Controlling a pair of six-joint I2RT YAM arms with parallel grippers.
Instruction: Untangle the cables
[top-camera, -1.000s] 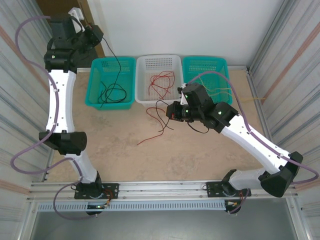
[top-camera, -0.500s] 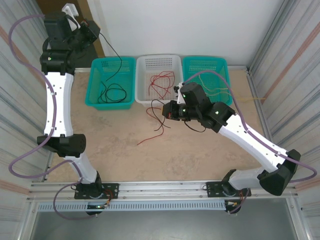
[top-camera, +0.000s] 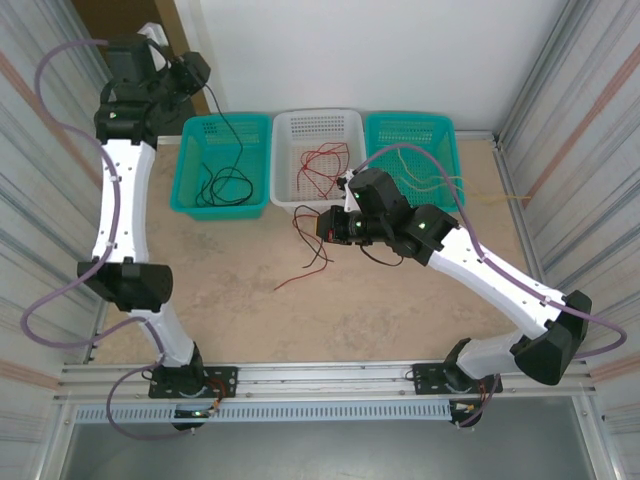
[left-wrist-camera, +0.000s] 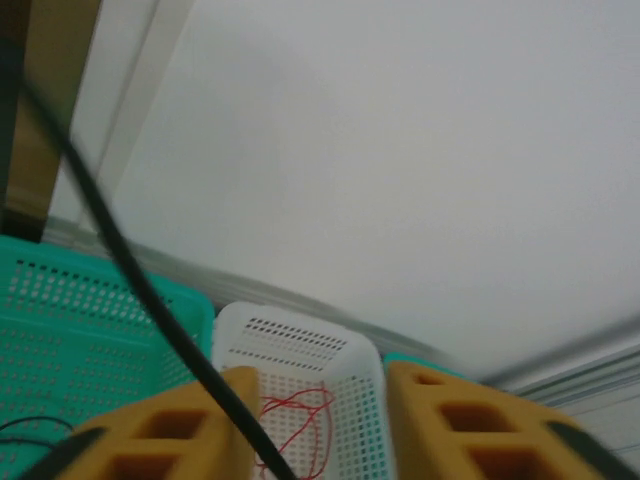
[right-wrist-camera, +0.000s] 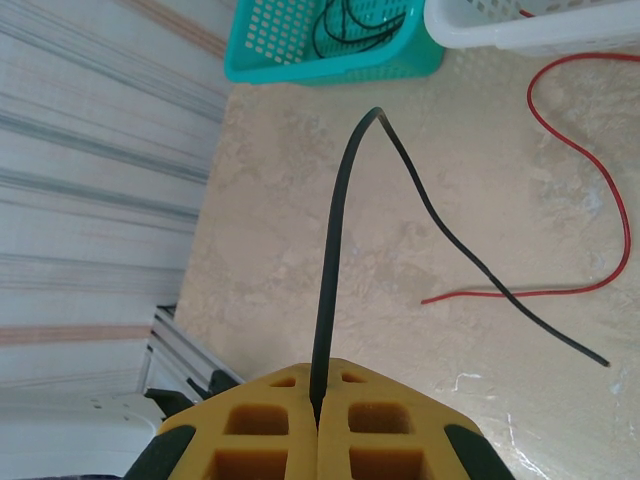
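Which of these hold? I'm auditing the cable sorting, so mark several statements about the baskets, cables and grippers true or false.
1. The right gripper is shut on a black cable. True.
2. The white basket holds black cables. False: it holds red cables.
3. The left gripper has its fingers standing apart. True.
4. The pale yellow cables lie loose on the table. False: they lie in the teal basket right of the white one.
5. A red cable lies on the table in front of the white basket. True.
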